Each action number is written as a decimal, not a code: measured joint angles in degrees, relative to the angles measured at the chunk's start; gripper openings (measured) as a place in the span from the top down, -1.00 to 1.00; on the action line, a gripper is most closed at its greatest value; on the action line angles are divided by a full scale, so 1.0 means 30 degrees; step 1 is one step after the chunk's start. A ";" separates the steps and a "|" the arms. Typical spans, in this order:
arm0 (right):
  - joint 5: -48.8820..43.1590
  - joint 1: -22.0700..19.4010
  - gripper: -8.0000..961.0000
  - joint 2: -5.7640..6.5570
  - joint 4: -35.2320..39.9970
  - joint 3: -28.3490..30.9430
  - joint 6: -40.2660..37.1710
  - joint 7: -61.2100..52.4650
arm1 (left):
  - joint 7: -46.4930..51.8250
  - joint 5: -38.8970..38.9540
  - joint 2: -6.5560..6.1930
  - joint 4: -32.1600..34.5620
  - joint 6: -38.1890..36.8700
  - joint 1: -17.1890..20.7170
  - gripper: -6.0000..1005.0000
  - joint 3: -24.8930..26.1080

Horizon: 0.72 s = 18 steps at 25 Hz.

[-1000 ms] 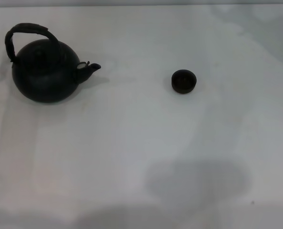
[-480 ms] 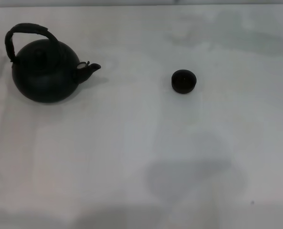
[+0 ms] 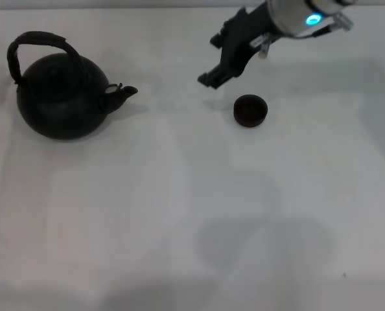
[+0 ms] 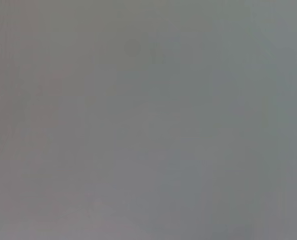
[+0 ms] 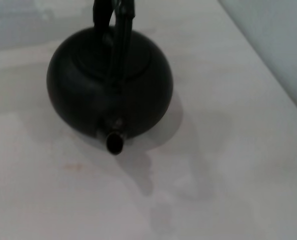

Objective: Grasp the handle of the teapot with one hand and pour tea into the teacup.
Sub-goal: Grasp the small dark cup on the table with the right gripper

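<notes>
The matte-black teapot (image 3: 61,97) stands at the far left of the white table, its short spout pointing right toward the teacup. Its arched black handle (image 3: 40,40) loops upright over the top. The small dark teacup (image 3: 250,110) sits right of the table's middle. My right gripper (image 3: 209,79) reaches in from the top right and hovers just up and left of the teacup, between it and the teapot. The right wrist view shows the teapot (image 5: 108,85) spout-on, with the handle (image 5: 116,15) behind. My left gripper is out of view.
The white table (image 3: 179,214) carries only the teapot and the teacup. Its far edge runs along the top of the head view. The left wrist view shows only a plain grey field.
My right arm has come into the head view from the top right and now hangs beside the teacup. The teapot and teacup have not moved.
</notes>
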<state>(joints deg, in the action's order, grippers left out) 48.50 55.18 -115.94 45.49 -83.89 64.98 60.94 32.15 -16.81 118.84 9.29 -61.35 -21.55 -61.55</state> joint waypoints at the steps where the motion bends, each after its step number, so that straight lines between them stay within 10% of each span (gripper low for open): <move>1: 0.0012 0.0027 -0.75 0.0001 -0.0024 -0.0396 -0.0070 -0.0274 | -0.0003 -0.0001 -0.0003 -0.0019 -0.0001 -0.0007 -0.71 0.0004; 18: -0.0802 0.0767 -0.74 -0.0058 -0.2240 -0.5969 -0.2697 -0.3392 | -0.0024 -0.0023 -0.0005 -0.0038 0.0000 0.0032 -0.70 0.0007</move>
<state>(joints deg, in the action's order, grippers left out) 46.09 57.48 -116.12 38.77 -101.80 56.88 50.77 32.08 -16.88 118.83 9.18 -61.35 -21.45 -61.53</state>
